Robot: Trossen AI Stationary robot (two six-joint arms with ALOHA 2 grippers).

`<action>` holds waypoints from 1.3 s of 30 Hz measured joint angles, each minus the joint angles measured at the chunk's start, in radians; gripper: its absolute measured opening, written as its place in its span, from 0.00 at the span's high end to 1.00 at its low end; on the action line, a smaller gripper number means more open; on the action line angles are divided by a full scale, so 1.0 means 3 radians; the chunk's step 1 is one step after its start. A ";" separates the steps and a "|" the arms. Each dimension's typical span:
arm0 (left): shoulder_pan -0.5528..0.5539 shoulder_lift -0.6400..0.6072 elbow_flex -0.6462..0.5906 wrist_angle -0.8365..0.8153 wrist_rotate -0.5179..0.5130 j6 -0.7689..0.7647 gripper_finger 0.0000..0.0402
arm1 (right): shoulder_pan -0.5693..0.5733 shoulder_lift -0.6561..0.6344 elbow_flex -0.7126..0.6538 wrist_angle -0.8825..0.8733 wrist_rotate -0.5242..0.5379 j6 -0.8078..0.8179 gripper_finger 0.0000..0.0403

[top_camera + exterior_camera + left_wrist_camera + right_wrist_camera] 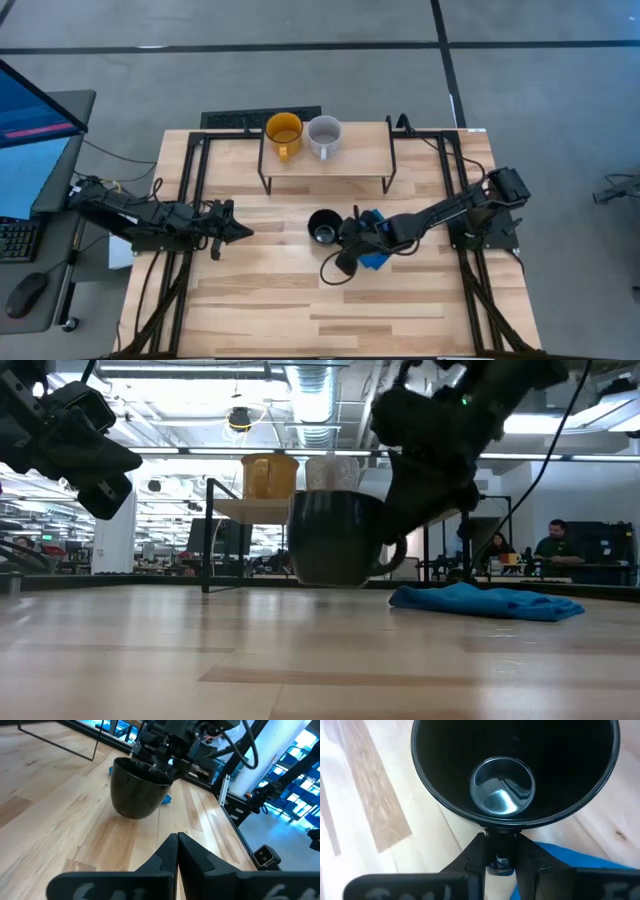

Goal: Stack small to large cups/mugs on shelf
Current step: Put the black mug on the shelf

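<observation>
Right gripper (pixel 501 851) is at mid-table, fingers pinched tight on the handle of the black mug (pixel 323 226), which is held upright above the tabletop (pixel 400 300). The blue cloth (pixel 374 254) lies just beside the mug, toward the right edge. Over by the left edge, the left gripper (pixel 177 851) hovers with its fingers pressed together, holding nothing. Farther back, the shelf (pixel 365 152) stands at the far edge, carrying the yellow-orange mug (pixel 284 132) and the light grey mug (pixel 324 134) side by side.

The shelf (pixel 355 152) has free board right of the white mug (pixel 324 137). A blue cloth (pixel 374 258) lies under the right gripper (pixel 340 238), and bare counter (pixel 270 290) spreads between the arms.
</observation>
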 joint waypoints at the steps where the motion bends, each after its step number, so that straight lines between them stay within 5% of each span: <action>1: 0.0000 0.0000 0.0000 0.0000 0.0000 0.0000 1.00 | 0.0000 0.0000 0.0048 -0.0091 0.0014 -0.0031 0.80; 16: 0.0000 0.0000 0.0000 -0.0006 0.0059 0.0011 1.00 | -0.0001 -0.0004 0.0722 -0.0996 0.0038 -0.0068 0.80; 39: 0.0001 0.0000 -0.0001 -0.0032 0.0811 0.0218 1.00 | -0.0151 -0.0009 0.1577 -0.2194 0.0575 0.1404 0.80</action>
